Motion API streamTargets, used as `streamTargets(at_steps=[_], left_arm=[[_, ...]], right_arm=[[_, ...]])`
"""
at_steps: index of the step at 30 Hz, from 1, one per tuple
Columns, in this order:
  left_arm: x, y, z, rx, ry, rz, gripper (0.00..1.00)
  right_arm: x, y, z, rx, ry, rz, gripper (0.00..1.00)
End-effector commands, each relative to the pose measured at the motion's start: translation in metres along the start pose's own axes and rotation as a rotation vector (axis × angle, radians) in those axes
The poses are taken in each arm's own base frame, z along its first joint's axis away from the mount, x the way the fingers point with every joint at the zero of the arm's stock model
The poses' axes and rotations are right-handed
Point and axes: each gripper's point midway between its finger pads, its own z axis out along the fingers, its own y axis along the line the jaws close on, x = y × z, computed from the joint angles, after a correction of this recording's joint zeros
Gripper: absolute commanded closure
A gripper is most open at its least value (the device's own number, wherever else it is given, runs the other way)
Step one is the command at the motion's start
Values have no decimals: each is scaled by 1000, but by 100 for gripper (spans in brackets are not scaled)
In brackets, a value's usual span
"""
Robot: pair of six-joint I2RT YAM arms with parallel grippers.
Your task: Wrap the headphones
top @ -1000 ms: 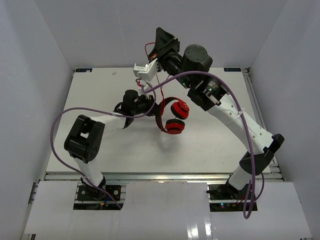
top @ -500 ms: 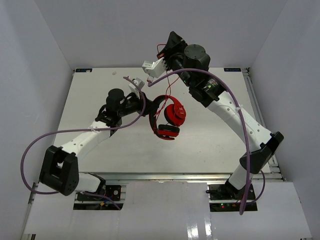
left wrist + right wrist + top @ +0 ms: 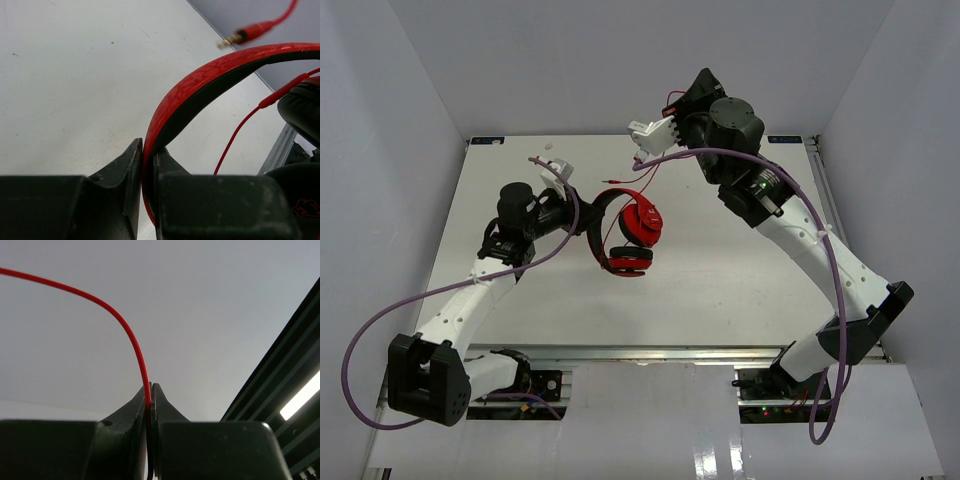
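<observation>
The headphones (image 3: 625,232) have a black-and-red headband (image 3: 210,75) and round red ear cups with black pads (image 3: 300,107). My left gripper (image 3: 582,222) is shut on the headband, which sits edge-on between its fingers (image 3: 148,145). The ear cups hang to the right of that gripper over the middle of the table. The thin red cable (image 3: 117,315) rises to my right gripper (image 3: 688,92), which is held high near the back wall and shut on it (image 3: 151,386). The cable's plug (image 3: 232,39) dangles free beyond the headband.
The white table (image 3: 740,270) is boxed in by grey walls on three sides, with a metal rail along its right edge (image 3: 825,190). Thick purple arm cables loop over the scene: one from the right arm (image 3: 720,152), one by the left arm (image 3: 380,320).
My left gripper has carried the headphones to the left and turned them. The right gripper has moved right along the back wall with the cable. Both grips have held.
</observation>
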Motion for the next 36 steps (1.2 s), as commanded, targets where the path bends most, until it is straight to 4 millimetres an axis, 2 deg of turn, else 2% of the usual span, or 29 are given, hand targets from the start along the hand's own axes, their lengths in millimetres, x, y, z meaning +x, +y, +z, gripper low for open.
streamTargets(at_steps=[1, 7, 10, 14, 17, 18, 22, 24, 26, 30, 32, 36], left_arm=[[-25, -32, -19, 117, -67, -10, 100], [-35, -57, -33, 216, -74, -15, 100], [-42, -60, -39, 229, -87, -24, 100], [-51, -63, -45, 258, -106, -50, 100], [-54, -58, -47, 260, -121, -91, 100], [-50, -54, -46, 260, -113, -111, 100], [-51, -48, -48, 271, -133, -172, 100], [-48, -45, -49, 276, -133, -200, 100], [-50, -41, -49, 264, -133, -213, 100], [-60, -37, -50, 229, -142, -220, 100], [-62, -29, -49, 165, -133, -249, 100], [-72, -17, -52, 48, -120, -237, 100]], right_arm=[[28, 22, -15, -85, 148, 44, 92], [28, 58, -17, -205, 205, 67, 92], [23, 83, -17, -290, 219, 87, 92], [14, 104, -19, -335, 195, 124, 92], [-1, 119, -21, -394, 130, 246, 92], [-1, 115, -22, -392, 117, 288, 92], [-13, 129, -25, -458, 54, 456, 92], [-16, 136, -27, -488, 39, 545, 90], [-19, 142, -28, -524, 10, 637, 82], [-27, 160, -34, -621, -42, 793, 76], [-31, 171, -37, -671, -64, 844, 78], [-40, 203, -42, -795, -112, 951, 87]])
